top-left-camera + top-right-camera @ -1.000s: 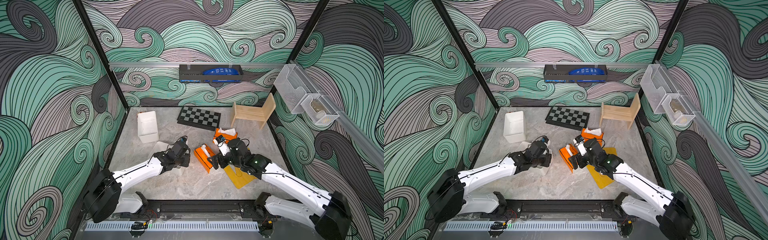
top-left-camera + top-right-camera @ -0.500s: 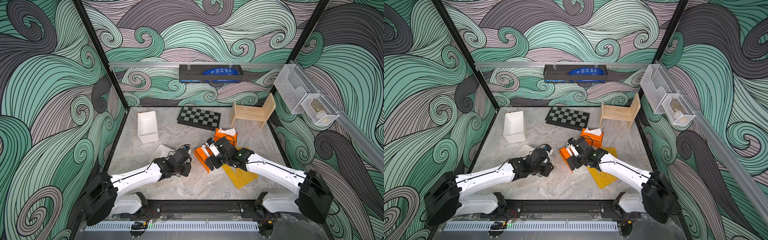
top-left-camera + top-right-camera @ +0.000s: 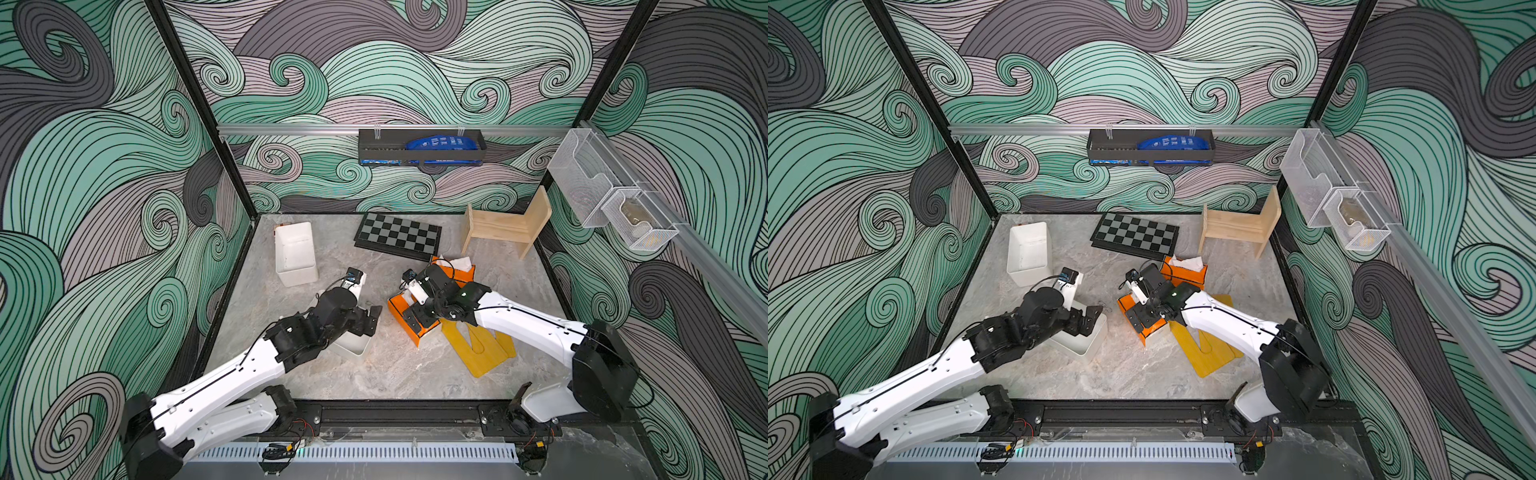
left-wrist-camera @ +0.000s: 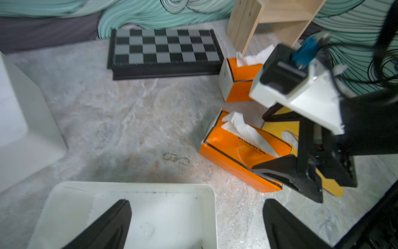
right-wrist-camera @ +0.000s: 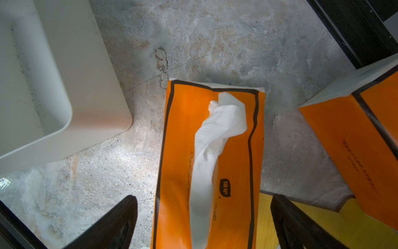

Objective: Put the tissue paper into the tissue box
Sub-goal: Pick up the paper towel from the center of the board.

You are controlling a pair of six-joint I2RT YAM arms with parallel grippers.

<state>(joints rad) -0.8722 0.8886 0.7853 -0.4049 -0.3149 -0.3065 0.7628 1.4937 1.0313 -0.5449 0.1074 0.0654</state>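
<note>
An orange pack of tissue paper lies flat on the marble table, a white sheet sticking out of its slot. My right gripper is open just above it, one finger at each long side, touching nothing. The white open-topped tissue box sits to the left of the pack, empty as far as I see. My left gripper is open over the box's far right corner, one finger above its inside, the other above the table.
A second orange pack lies behind the right arm. A yellow board lies under that arm. Further back are a second white box, a chessboard and a wooden stand.
My left gripper went from shut to open, and the white box has shifted toward the front and the orange pack. The right arm has folded lower, bringing its open gripper over the pack.
</note>
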